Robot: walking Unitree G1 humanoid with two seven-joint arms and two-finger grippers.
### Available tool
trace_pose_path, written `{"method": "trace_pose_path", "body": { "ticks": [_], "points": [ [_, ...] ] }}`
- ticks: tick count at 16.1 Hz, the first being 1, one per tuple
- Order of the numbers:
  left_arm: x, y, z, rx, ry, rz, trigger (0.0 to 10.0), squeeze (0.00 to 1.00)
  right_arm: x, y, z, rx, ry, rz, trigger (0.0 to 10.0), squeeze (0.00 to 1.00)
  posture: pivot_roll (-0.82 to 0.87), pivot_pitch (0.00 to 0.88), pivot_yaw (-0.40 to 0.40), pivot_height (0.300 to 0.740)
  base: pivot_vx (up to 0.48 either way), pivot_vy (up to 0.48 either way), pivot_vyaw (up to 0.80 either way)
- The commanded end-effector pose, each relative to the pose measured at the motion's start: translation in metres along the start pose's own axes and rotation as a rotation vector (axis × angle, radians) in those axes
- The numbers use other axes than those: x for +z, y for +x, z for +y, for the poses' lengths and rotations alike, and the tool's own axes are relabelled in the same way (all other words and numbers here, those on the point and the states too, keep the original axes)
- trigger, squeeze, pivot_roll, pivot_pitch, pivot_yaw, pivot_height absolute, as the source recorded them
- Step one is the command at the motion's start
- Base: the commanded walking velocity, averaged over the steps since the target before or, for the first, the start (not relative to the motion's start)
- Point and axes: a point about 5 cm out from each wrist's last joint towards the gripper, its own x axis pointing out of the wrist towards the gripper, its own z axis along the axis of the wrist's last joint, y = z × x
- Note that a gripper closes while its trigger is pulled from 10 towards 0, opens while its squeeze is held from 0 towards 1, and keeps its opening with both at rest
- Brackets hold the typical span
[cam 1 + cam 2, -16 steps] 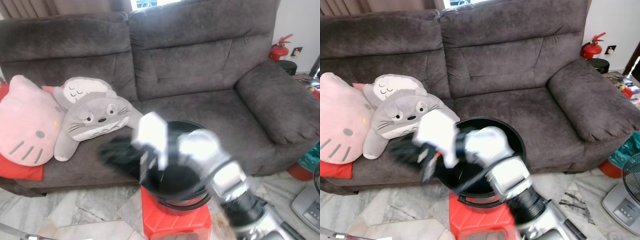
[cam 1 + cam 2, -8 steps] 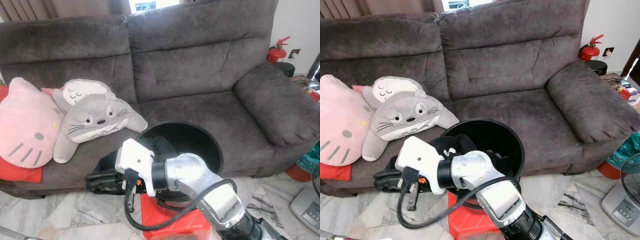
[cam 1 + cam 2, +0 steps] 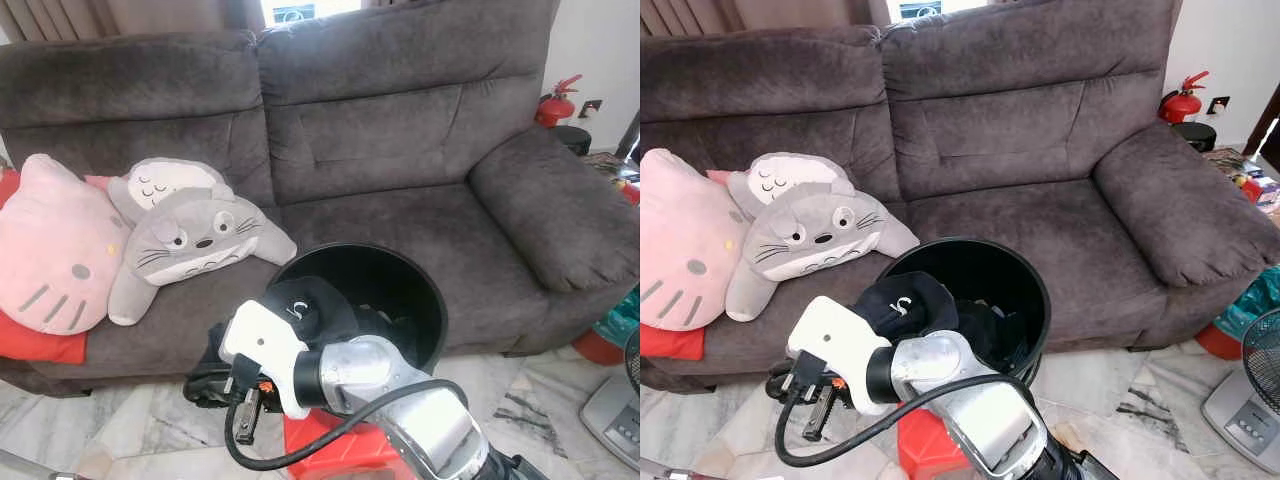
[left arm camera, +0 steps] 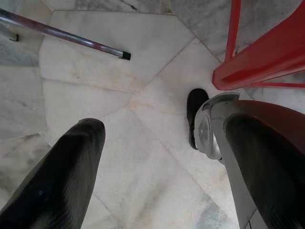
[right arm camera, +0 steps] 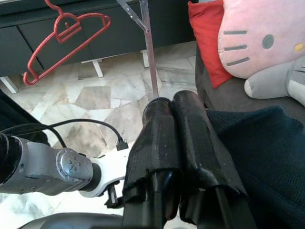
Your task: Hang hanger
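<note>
The right gripper [image 5: 178, 143] has its fingers [image 5: 157, 138] pressed together on a fold of dark cloth [image 5: 252, 152], low beside the black bin [image 3: 400, 290]. The left gripper [image 4: 157, 167] hangs over the marble floor [image 4: 119, 62], fingers wide and empty. To hang anything, the right arm should probably first free the cloth cleanly. The red hanger [image 5: 66, 36] already hangs on a rail, well apart from those fingers, farther off.
</note>
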Motion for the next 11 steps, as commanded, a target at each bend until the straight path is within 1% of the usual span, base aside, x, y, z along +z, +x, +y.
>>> {"method": "trace_pose_path", "body": {
  "ticks": [1,3,4,5,6,9,11],
  "points": [
    [-0.006,-0.001,0.006,0.019,0.021,0.033,10.0,0.0,0.009,0.0,0.008,0.024,-0.039,-0.014,10.0,0.0,-0.16,0.0,0.099,0.74,0.0,0.0,0.0],
    [-0.007,-0.001,0.006,0.018,0.025,0.039,10.0,0.0,0.005,-0.008,0.018,0.076,-0.126,0.044,10.0,0.0,-0.17,0.0,0.096,0.74,0.0,0.0,0.0],
    [-0.007,-0.001,0.005,0.016,0.03,0.041,10.0,0.0,0.002,-0.011,0.022,0.096,-0.135,0.059,10.0,0.0,-0.17,0.0,0.095,0.74,0.0,0.0,0.0],
    [-0.007,-0.001,0.005,0.014,0.031,0.042,10.0,0.0,0.001,-0.011,0.024,0.107,-0.137,0.067,10.0,0.63,-0.17,0.0,0.093,0.74,0.0,0.0,0.0],
    [-0.007,-0.001,0.005,0.014,0.03,0.042,10.0,0.0,0.0,-0.012,0.025,0.12,-0.142,0.071,10.0,1.0,-0.16,0.0,0.092,0.74,0.0,0.0,0.0],
    [-0.008,-0.001,0.004,0.017,0.028,0.043,10.0,0.0,0.0,-0.013,0.026,0.128,-0.162,0.076,10.0,1.0,-0.16,0.0,0.091,0.74,0.0,0.0,0.0],
    [-0.008,-0.001,0.005,0.017,0.033,0.045,10.0,0.0,0.003,-0.016,0.026,0.122,-0.175,0.058,10.0,1.0,-0.17,0.0,0.093,0.74,0.0,0.0,0.0]
  ]
}}
